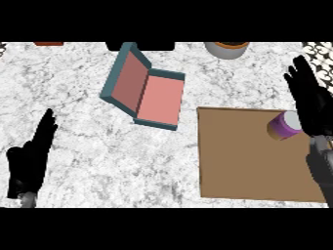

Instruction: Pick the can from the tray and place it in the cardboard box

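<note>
Left hand (31, 161) sits open by the counter's (90, 146) near-left edge, loads of bare marble around it. Right hand (314, 105), fingers straight, is just beside the purple can (284, 126), which stands near the brown tray's (248, 166) far-right corner. Farther back-left, well apart, is the open box (146, 90); no readable writing anywhere.

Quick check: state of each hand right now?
Left hand: open, fingers straight, resting at lower left, holding nothing.
Right hand: open, fingers straight, beside the purple can on the tray, not gripping it.

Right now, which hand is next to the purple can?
The right hand: it's beside the purple can on the brown tray. The left hand rests far away.
</note>
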`<state>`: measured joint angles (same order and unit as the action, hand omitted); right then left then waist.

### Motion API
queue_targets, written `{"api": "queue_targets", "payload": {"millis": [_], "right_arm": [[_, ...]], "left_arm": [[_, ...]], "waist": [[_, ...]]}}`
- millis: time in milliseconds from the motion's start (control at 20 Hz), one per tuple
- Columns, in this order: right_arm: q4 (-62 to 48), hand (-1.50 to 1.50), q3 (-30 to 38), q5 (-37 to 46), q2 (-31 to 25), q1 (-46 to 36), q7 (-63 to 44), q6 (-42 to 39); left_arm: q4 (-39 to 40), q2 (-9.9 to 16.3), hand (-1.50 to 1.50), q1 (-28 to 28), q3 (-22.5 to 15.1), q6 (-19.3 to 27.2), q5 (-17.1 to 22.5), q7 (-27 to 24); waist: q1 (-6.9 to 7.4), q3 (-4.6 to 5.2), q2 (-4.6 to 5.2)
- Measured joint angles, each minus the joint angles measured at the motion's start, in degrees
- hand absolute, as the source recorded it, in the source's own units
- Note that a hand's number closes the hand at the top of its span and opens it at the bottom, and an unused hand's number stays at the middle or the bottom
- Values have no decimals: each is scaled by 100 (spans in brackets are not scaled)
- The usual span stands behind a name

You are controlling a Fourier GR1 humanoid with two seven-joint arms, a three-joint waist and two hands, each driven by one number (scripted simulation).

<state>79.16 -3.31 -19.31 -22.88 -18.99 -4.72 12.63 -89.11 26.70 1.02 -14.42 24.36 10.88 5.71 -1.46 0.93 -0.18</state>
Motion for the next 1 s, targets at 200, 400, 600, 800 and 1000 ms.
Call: {"api": "queue_targets", "payload": {"millis": [200,400,600,800,1000], "right_arm": [[-159,-150,217,-451,-322,139,378,-1116],[-98,-150,20,-38,-1171,110,876,-2208],[-462,-150,-258,773,-1680,635,2255,-2800],[-1370,-150,-31,608,-1753,873,3785,-3654],[-2193,-150,30,1019,-2028,702,4780,-3781]], "left_arm": [[181,301,0,-109,192,-59,-201,-4],[369,642,0,-164,337,-66,-412,-37],[487,793,0,-173,407,-107,-491,-68],[677,846,0,-294,464,-179,-526,-104],[849,850,0,-466,485,-304,-537,-130]], "waist": [[87,-68,26],[166,-54,33],[156,-102,82],[192,-132,121],[279,-135,127]]}}
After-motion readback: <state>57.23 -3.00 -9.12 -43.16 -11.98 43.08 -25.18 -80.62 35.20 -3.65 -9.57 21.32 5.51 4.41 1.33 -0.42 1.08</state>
